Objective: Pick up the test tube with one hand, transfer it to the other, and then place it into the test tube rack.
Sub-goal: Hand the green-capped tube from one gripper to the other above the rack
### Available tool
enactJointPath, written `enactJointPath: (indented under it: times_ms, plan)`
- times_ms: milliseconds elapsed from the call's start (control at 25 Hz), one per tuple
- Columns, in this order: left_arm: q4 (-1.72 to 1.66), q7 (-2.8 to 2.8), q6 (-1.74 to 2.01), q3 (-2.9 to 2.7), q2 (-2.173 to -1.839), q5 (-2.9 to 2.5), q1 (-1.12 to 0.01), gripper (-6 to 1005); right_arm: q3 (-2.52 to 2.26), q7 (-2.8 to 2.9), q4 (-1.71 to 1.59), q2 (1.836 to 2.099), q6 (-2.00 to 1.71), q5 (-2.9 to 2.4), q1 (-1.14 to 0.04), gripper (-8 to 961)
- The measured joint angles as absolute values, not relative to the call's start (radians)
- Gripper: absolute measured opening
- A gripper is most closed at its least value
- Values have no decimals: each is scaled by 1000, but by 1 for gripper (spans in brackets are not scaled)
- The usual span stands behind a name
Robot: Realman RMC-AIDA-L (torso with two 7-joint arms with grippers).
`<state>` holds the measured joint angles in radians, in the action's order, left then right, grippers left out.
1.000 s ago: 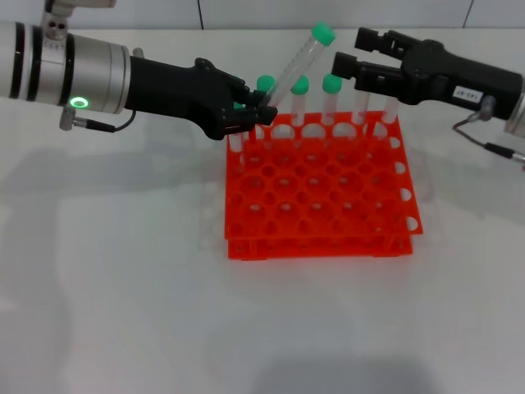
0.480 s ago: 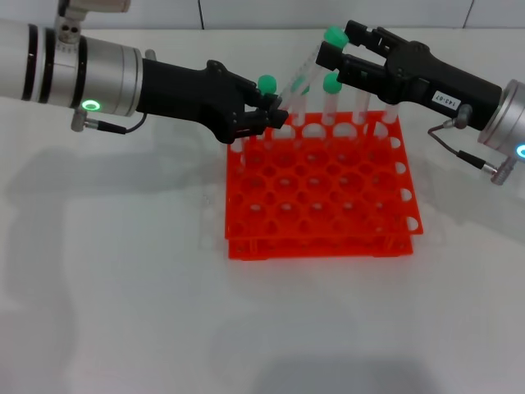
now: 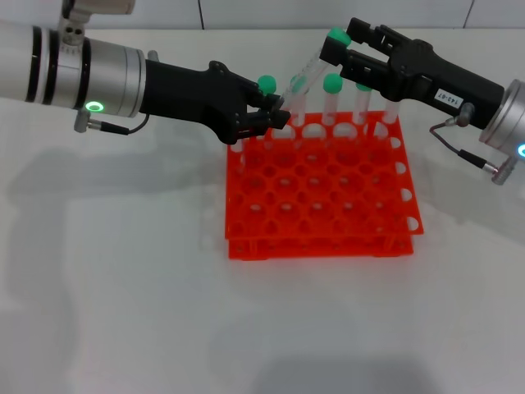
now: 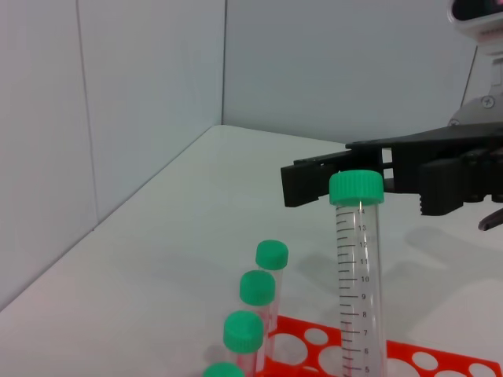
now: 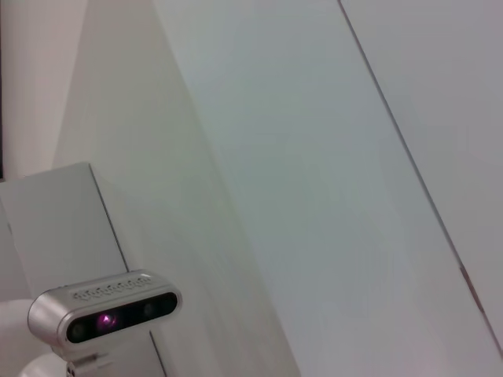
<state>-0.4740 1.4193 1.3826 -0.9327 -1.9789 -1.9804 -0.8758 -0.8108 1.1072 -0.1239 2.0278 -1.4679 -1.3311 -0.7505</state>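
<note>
On the white worktop (image 3: 123, 287) stands the test tube rack (image 3: 320, 193), the landmark here, with a row of green-capped tubes (image 3: 332, 98) upright in its far holes. Over the rack's far left corner reaches the left arm, and its pincer (image 3: 267, 115) is closed on the lower end of the test tube (image 3: 308, 78), which leans up and toward the rack's far right side, clear of the holes. From beyond the rack's far right corner comes the right arm, whose pincer (image 3: 338, 51) stands parted with one finger on either side of the tube's green cap (image 3: 336, 36); in the left wrist view the fingers (image 4: 314, 177) sit level with the cap (image 4: 356, 188) and just behind it, but I cannot tell whether they touch it. By my reading the pick-up is done and the hand-over is at its very start. Left to do: the right pincer must close on the tube near the cap, the left must release its end, and the tube must then be turned upright and lowered into a free hole of the rack.
</note>
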Motion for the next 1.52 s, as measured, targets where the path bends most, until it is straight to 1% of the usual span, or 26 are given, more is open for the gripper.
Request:
enactJointPath:
  times_ms: [640, 960, 1320, 1520]
  plan:
    - [-474, 1419, 1388, -937, -1982, -1980, -878, 235, -813, 1107, -118, 2028, -1468, -1330, -750, 678]
    - [-474, 1421, 1388, -937, -1983, -1979, -875, 238, -817, 1106, -118, 2028, -1471, -1330, -751, 263]
    - [-522, 1557, 1381, -941, -1989, -1998, -879, 242, -815, 1106, -118, 2028, -1477, -1330, -749, 263]
    - [-602, 1662, 1387, -955, -2015, -2038, -868, 244, -816, 1106, -121, 2028, -1484, -1337, -747, 262]
